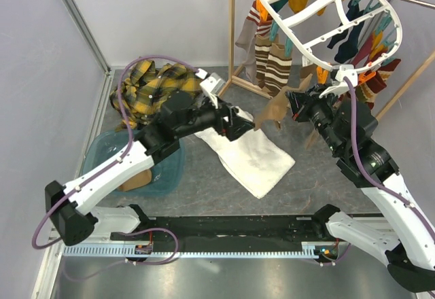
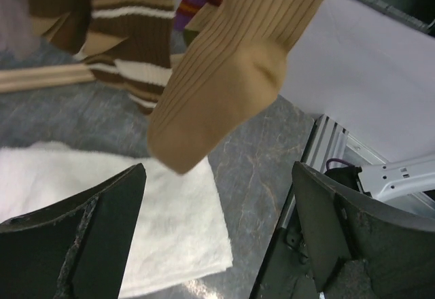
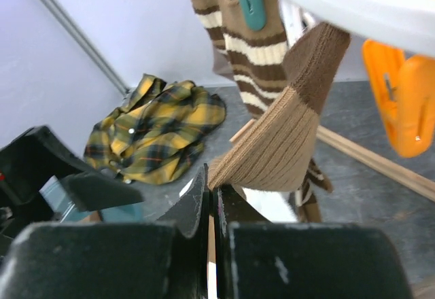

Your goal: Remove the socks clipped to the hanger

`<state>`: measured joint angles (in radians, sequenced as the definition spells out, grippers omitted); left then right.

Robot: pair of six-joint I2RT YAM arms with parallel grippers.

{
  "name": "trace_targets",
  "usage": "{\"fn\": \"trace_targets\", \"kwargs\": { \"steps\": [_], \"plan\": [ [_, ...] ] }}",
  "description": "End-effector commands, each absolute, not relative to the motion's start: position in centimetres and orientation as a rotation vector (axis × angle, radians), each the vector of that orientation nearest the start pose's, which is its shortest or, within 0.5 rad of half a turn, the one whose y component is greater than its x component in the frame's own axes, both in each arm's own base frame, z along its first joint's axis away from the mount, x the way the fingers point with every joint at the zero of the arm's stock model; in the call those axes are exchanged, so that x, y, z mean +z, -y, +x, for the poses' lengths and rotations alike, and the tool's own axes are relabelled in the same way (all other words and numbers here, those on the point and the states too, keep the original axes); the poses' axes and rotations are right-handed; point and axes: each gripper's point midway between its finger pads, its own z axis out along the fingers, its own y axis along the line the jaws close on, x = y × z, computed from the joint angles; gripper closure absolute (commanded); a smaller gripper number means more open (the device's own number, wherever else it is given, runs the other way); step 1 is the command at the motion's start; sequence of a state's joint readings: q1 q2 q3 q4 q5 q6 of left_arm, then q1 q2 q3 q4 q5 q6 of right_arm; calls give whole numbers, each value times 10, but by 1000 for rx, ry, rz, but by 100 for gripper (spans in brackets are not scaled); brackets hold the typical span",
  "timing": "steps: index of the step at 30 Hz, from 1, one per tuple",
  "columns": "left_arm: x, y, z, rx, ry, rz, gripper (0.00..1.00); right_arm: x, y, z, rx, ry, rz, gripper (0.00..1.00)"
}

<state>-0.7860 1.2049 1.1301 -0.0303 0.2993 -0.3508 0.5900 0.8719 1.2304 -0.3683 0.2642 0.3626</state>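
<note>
right gripper (image 3: 212, 191) pinches the edge of a tan sock (image 3: 279, 143) hanging from the white hanger (image 3: 367, 10), left gripper (image 2: 219, 175) gaping below; a hard pull could slip that thin hold.

Tan sock (image 3: 279, 143) between closed jaws

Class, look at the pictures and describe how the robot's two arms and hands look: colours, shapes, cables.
The left arm and the right arm have white shells with black joints. A purple cable runs along each. The left hand and the right hand are black, each with two broad, wedge-shaped fingers.
</note>
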Motion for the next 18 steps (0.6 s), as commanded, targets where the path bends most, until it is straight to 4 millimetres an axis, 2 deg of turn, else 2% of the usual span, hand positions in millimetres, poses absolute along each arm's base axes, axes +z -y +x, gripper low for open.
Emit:
{"fn": "trace_targets", "kwargs": {
  "steps": [1,2,4,10,12,14,17,18],
  "plan": [
    [375,371,243,-1039,-1506,725,5,439,-151,255,668,-1569,39,100],
    [382,377,242,-1030,-1474,745,5,437,-152,255,679,-1574,43,100],
    [383,391,238,-1018,-1449,773,5,436,-152,254,681,-1575,45,100],
    [379,420,257,-942,-1451,779,5,431,-155,252,716,-1582,63,100],
    [372,429,263,-932,-1468,782,5,432,-157,250,742,-1584,64,100],
    [377,434,265,-936,-1452,778,5,431,-157,248,750,-1585,67,100],
    [371,449,264,-936,-1447,806,8,425,-154,251,723,-1592,74,100],
    [366,455,264,-936,-1454,817,13,422,-153,253,705,-1599,78,100]
  ]
}}
